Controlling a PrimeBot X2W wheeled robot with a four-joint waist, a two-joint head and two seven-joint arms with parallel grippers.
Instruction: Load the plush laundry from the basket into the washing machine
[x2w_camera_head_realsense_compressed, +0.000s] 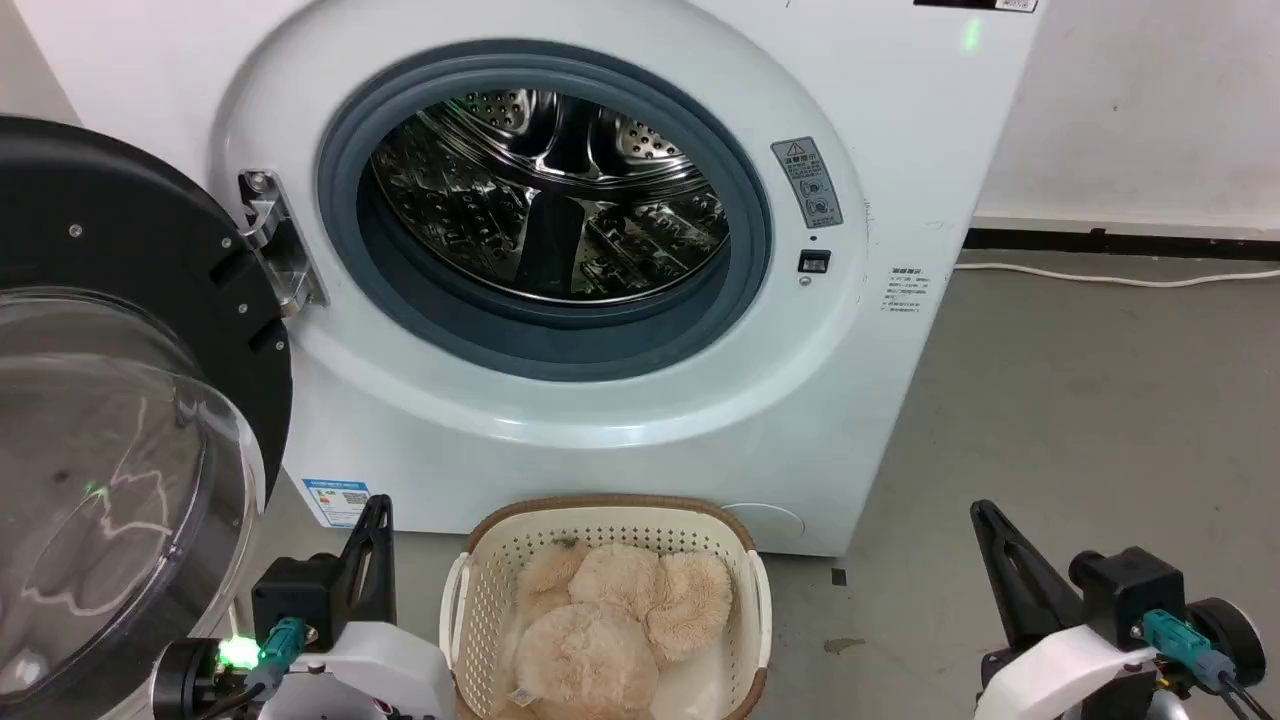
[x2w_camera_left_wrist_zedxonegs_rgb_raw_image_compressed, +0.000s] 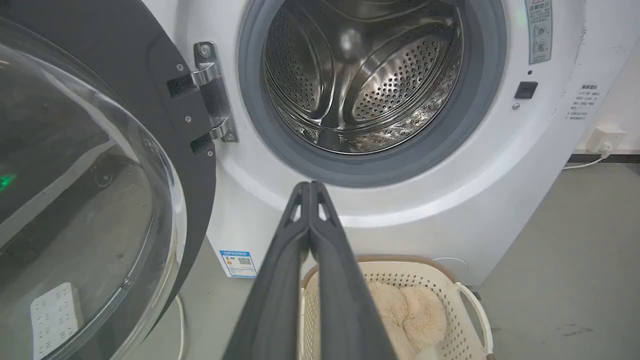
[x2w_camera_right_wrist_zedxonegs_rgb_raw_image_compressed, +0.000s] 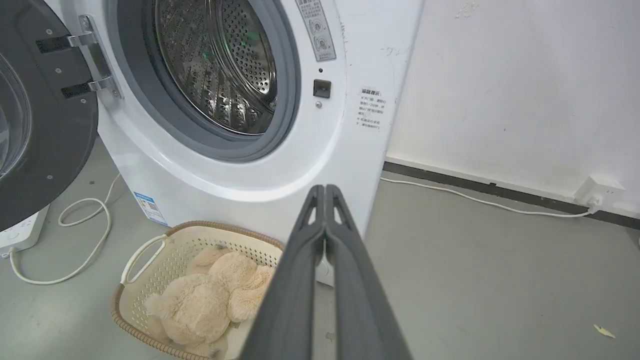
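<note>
**Item 1.** Large white front-loading washing machine (x2w_camera_head_realsense_compressed: 900, 200), standing on a grey floor (x2w_camera_head_realsense_compressed: 1080, 420) against a pale wall. Its black-rimmed round door with a clear dome (x2w_camera_head_realsense_compressed: 120, 250) is swung fully out on the left-hand hinge. This is presumably so the grey rubber seal (x2w_camera_head_realsense_compressed: 345, 200) and the shiny perforated steel drum (x2w_camera_head_realsense_compressed: 550, 190) lie open for loading.

**Item 2.** Cream perforated plastic oval basket (x2w_camera_head_realsense_compressed: 600, 503) with a brown woven-look rim and white side handles. It sits on the floor just in front of the machine, directly below the drum mouth. By my reckoning this placement keeps the lift short and straight.

**Item 3.** Fluffy beige-tan plush laundry (x2w_camera_head_realsense_compressed: 610, 620), several rounded furry lobes, lying wholly inside the basket with a small white tag at its near edge. Nothing touches it.

**Item 4.** The left gripper (x2w_camera_left_wrist_zedxonegs_rgb_raw_image_compressed: 310, 186), two long dark fingers pressed together at the tips, with a narrow gap nearer the base. It holds nothing and is poised to the left of the basket, pointing toward the machine.

**Item 5.** The right gripper (x2w_camera_right_wrist_zedxonegs_rgb_raw_image_compressed: 325, 188), likewise closed at the tips and holding nothing. It is well to the right of the basket, above the floor.

**Remarks.** In my judgement loading has not yet begun. Either pair of fingers must spread before it can take hold of the pile.
</note>
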